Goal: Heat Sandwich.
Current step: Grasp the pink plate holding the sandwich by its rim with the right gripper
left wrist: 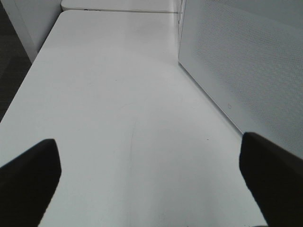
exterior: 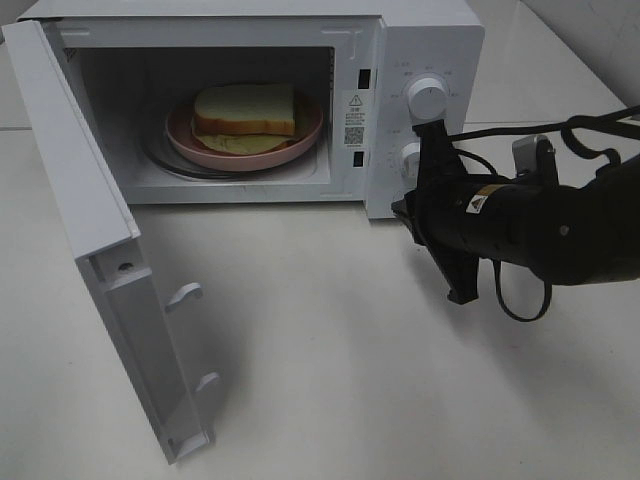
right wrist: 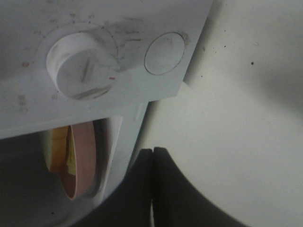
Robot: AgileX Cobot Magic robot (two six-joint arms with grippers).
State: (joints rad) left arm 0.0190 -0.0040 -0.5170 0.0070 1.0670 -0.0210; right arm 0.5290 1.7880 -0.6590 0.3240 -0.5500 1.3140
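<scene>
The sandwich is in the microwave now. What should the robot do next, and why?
Probably push the microwave door shut with the left gripper. The sandwich sits on its pink plate inside, the door hangs wide open, and the open left gripper seems to be right beside the door's outer face.

Bright, even overhead light on the white table [exterior: 340, 340], soft shadow beside the microwave door [exterior: 70, 170]; right wrist view dim and grainy; fingertips [left wrist: 28, 179] of the left gripper [left wrist: 151, 184] blurred.
</scene>
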